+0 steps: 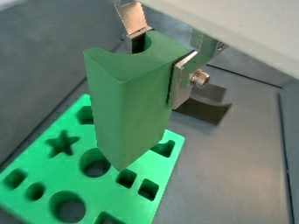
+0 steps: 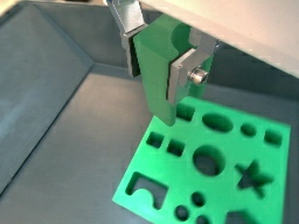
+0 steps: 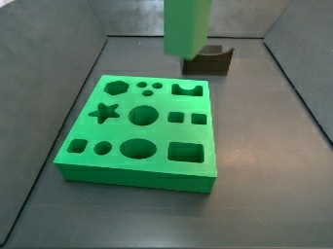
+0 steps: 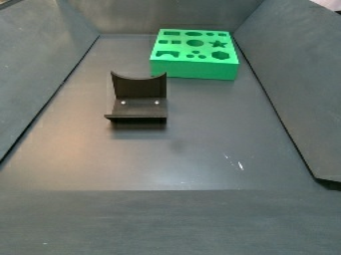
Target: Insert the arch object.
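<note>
My gripper [image 1: 160,52] is shut on the arch object [image 1: 126,105], a tall green block with a half-round notch in its upper end face. It also shows in a wrist view [image 2: 158,83], between the silver fingers [image 2: 184,74]. In a side view the arch object [image 3: 186,24] hangs upright above the floor. Its lower end is just past the far edge of the green board [image 3: 136,173], in front of the fixture [image 3: 208,62]. The board's arch-shaped hole [image 3: 190,89] is at its far right corner. The gripper is out of view in both side views.
The dark fixture [image 4: 138,100] has a curved top edge and stands on the grey floor. It also shows behind the held block [image 1: 208,107]. The board [image 4: 196,68] has several other shaped holes, among them a star [image 3: 107,112]. Sloped grey walls [image 3: 299,88] ring the floor.
</note>
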Tool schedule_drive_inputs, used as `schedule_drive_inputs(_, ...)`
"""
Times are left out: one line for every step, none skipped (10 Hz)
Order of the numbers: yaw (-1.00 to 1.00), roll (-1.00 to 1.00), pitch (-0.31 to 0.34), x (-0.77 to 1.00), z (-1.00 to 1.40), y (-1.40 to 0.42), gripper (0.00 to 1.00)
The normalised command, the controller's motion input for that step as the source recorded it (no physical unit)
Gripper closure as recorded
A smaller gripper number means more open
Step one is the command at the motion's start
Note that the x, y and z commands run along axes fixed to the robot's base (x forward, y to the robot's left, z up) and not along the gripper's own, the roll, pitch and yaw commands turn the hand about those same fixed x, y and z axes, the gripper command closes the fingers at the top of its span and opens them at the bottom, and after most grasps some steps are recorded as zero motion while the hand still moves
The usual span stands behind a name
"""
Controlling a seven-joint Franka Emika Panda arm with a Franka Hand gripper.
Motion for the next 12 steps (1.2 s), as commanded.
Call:
schedule_drive_inputs(-0.47, 0.19, 0.010, 0.12, -0.65, 0.43, 1.00)
schedule_drive_inputs(-0.27, 0.18, 0.024, 0.00, -0.52, 0.61, 1.00)
schedule_drive_inputs(-0.07, 0.03, 0.021, -0.08, -0.37, 0.85, 1.00)
schedule_drive_inputs(-0.10, 0.08, 0.056, 0.00, -0.37, 0.80, 1.00)
schedule_drive_inputs(-0.38, 0.00, 0.080, 0.02, -0.35, 0.59, 1.00)
schedule_drive_inputs(-0.91, 0.00, 0.000, 0.12, -0.11, 0.08, 1.00)
schedule_drive_inputs(-0.93, 0.00, 0.000, 0.07, -0.12, 0.05, 1.00)
schedule_drive_inputs(-0.93, 0.00, 0.000, 0.07, -0.12, 0.05, 1.00)
schedule_drive_inputs(-0.93, 0.00, 0.000, 0.08, -0.11, 0.04, 1.00)
schedule_drive_inputs(-0.94, 0.00, 0.000, 0.09, -0.09, 0.03, 1.00)
schedule_drive_inputs(-0.94, 0.00, 0.000, 0.11, -0.10, 0.04, 1.00)
schedule_drive_inputs(-0.93, 0.00, -0.010, 0.16, -0.18, 0.07, 1.00)
